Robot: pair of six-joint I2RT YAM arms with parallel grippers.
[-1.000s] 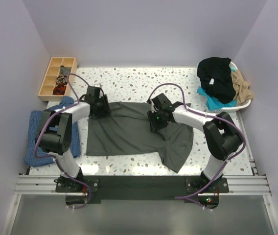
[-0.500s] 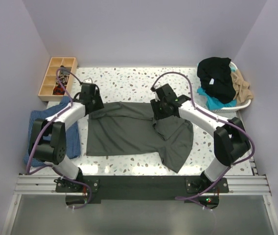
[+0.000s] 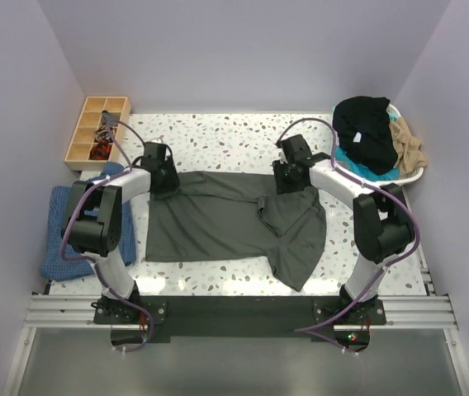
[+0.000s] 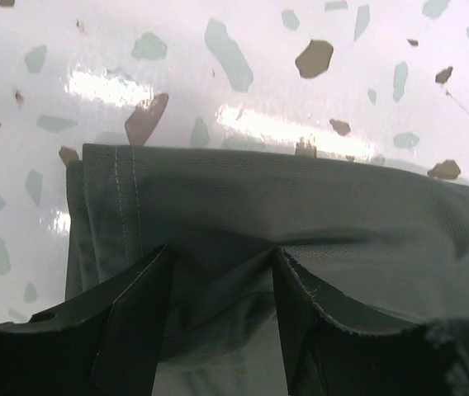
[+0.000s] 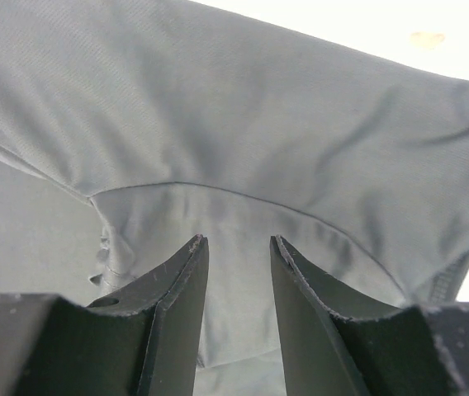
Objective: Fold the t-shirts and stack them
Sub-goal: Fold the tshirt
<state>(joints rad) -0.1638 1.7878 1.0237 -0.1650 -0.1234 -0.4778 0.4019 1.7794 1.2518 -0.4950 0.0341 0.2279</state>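
Observation:
A charcoal-grey t-shirt [image 3: 218,227] lies partly folded in the middle of the speckled table. My left gripper [image 3: 164,183] hangs over its far left corner. In the left wrist view, that gripper [image 4: 222,250] is open, its tips resting on the t-shirt [image 4: 300,198] with a low wrinkle of cloth between them. My right gripper [image 3: 291,185] is at the far right of the shirt, near the sleeve. It [image 5: 236,239] is open too, with smooth cloth [image 5: 218,107] under the gap. More t-shirts, black [image 3: 367,128], tan [image 3: 408,144] and teal [image 3: 358,169], are heaped at the back right.
The heap sits in a white basket [image 3: 420,172] against the right wall. A wooden compartment tray [image 3: 82,132] with small items stands at the back left. A blue cloth [image 3: 57,231] lies along the left edge. Bare table [image 4: 218,82] shows beyond the shirt's far hem.
My right gripper has moved right and towards the far edge of the shirt. My left gripper has shifted only slightly at the far left corner. The shirt lies much as before.

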